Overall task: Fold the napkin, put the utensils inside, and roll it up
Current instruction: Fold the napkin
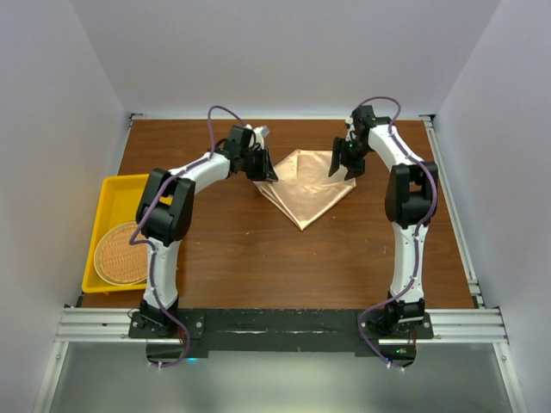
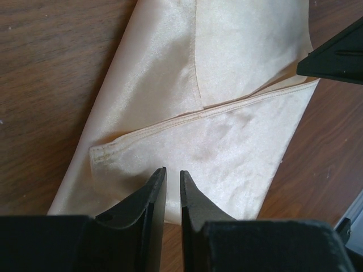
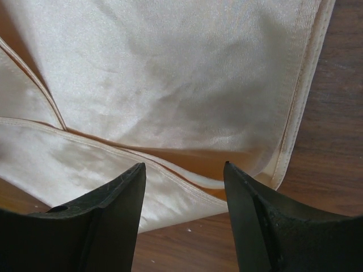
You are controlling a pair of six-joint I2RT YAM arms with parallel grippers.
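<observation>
Top external view: the napkin (image 1: pixel 303 185) lies folded at the far middle of the bench (image 1: pixel 258 258). The left tool (image 1: pixel 269 175), nearly pressed together, is empty over its left corner. The right tool (image 1: pixel 343 172) hangs spread over its right corner.

The napkin (image 1: pixel 303 188) lies on the worktop (image 1: pixel 258 249), left gripper (image 1: pixel 270 177) jaws at its left corner, right gripper (image 1: pixel 341 172) jaws at its right corner, a tray (image 1: pixel 112 185) holding a mat (image 1: pixel 122 254) well to its left.
</observation>
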